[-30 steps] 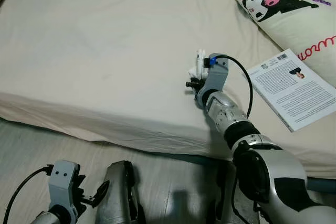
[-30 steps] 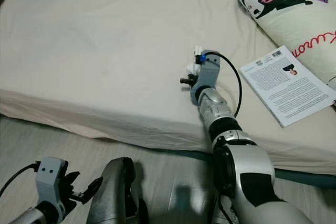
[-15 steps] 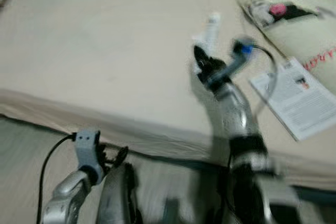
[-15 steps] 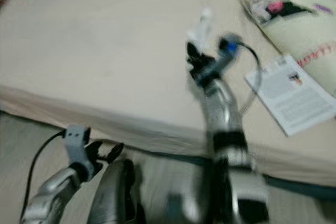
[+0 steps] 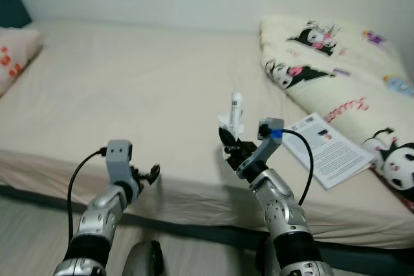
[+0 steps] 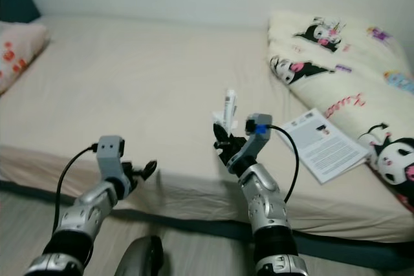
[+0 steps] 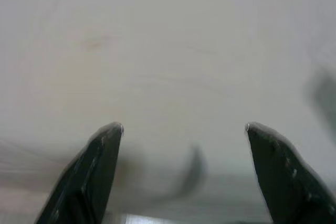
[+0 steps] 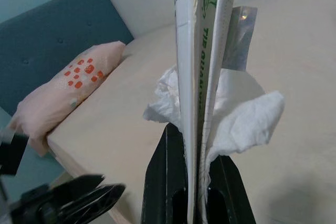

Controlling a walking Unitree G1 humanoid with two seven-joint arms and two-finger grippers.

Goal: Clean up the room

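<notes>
My right gripper (image 5: 229,141) is shut on a flat white wrapper with green print (image 8: 197,66) and a crumpled white tissue (image 8: 244,116). It holds them upright above the front part of the cream bed (image 5: 129,95). The wrapper (image 5: 235,108) sticks up from the fingers. My left gripper (image 5: 147,174) is open and holds nothing, raised at the bed's front edge. Its two black fingers (image 7: 94,171) point at the bed's sheet.
A white booklet (image 5: 326,148) lies on the bed to the right. A cream blanket with cartoon figures (image 5: 323,56) is bunched at the back right. A pink pillow (image 5: 14,56) lies at the far left by a teal headboard (image 8: 58,40). A cartoon figure is printed on the blanket at the right edge.
The camera has tilted up and now takes in the whole bed. My right gripper has lifted the wrapper and tissue off the sheet. My left arm has risen to the bed's edge.
</notes>
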